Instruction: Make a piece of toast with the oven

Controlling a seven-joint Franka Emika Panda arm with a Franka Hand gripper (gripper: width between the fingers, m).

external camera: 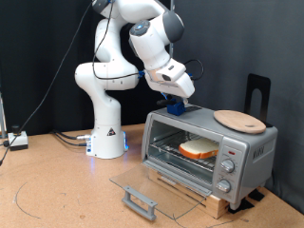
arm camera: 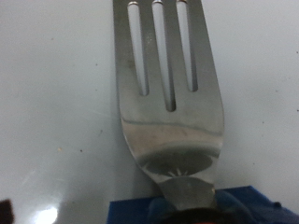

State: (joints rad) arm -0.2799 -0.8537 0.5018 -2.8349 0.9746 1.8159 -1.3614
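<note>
A: Where the end effector (external camera: 178, 104) sits?

B: Just above the silver top of the oven (external camera: 209, 147), toward its back corner. Fingers hidden in the exterior view behind a blue part; open or closed, impossible to tell. Through the wrist view, a slotted metal spatula (arm camera: 166, 93) lying flat against a pale grey plane, its neck running into a blue patch at the frame's edge.

A: And the piece of toast (external camera: 199, 148)?

B: Below the end effector and a little to the exterior view's right, resting on the wire rack inside the oven. Glass door (external camera: 157, 190) dropped fully open, sticking out level above the brown surface (external camera: 57, 190) in front.

A: Anything else near?

B: Round wooden plate (external camera: 238, 120) on the oven's top, beside the end effector toward the exterior view's right, apart from it.
</note>
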